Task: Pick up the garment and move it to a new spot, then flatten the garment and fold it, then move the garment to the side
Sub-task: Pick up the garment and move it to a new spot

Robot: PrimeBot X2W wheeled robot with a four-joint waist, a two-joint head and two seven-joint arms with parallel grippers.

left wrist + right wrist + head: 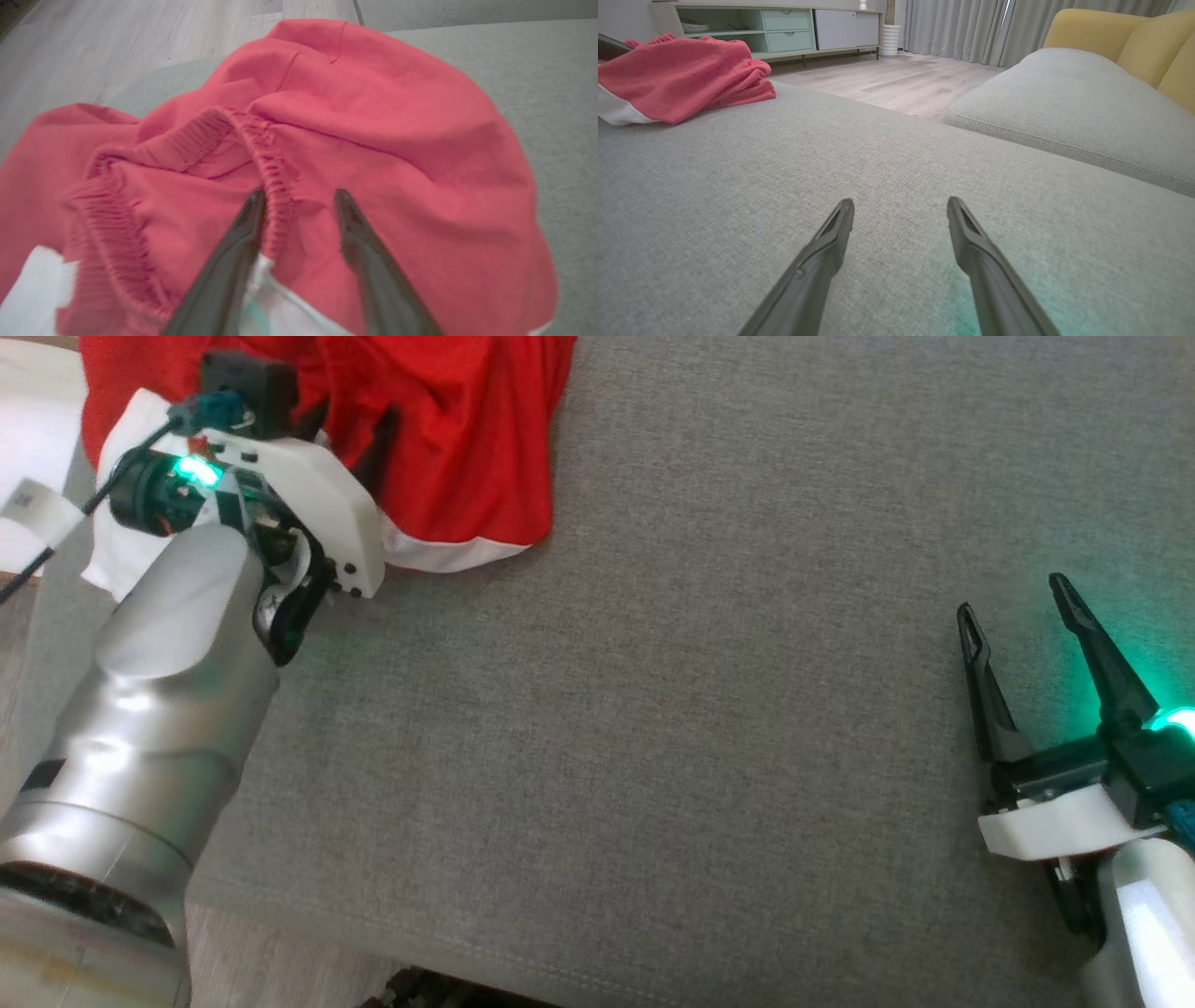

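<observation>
**Desk:** Where's the garment?

**Me:** The garment (467, 448) is red with a white hem. It's crumpled at the far left of the grey cushion (653, 709), close to the edge.

**Desk:** And your left gripper?

**Me:** My left gripper (296, 198) is down on the heap. In the wrist view its fingers stand apart, one on either side of the ribbed waistband (275, 177), with the tips against the cloth. That ridge sits between them, but I can't see it pinched.

**Desk:** Right side?

**Me:** My right gripper (1013, 597) is well apart from the garment, low over bare cushion at my lower right. Its fingers are spread wide with nothing between them.
</observation>
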